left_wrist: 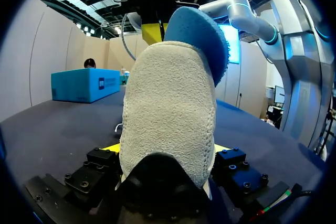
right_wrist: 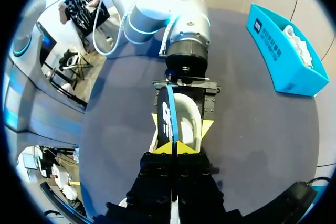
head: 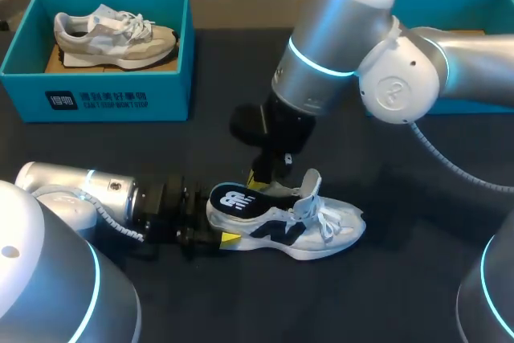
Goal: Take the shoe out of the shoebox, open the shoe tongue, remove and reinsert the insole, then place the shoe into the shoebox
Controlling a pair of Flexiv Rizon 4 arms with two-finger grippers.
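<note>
The white mesh sneaker lies on its sole on the dark tabletop near the middle of the near edge. The fingers of the left gripper are clamped on both sides of its grey suede heel. The right gripper stands over the shoe opening, fingers pinched on the edge of the dark insole with a white logo, which is tilted partly out of the shoe. The open blue cardboard shoebox stands at the far left corner and holds a second, beige sneaker.
</note>
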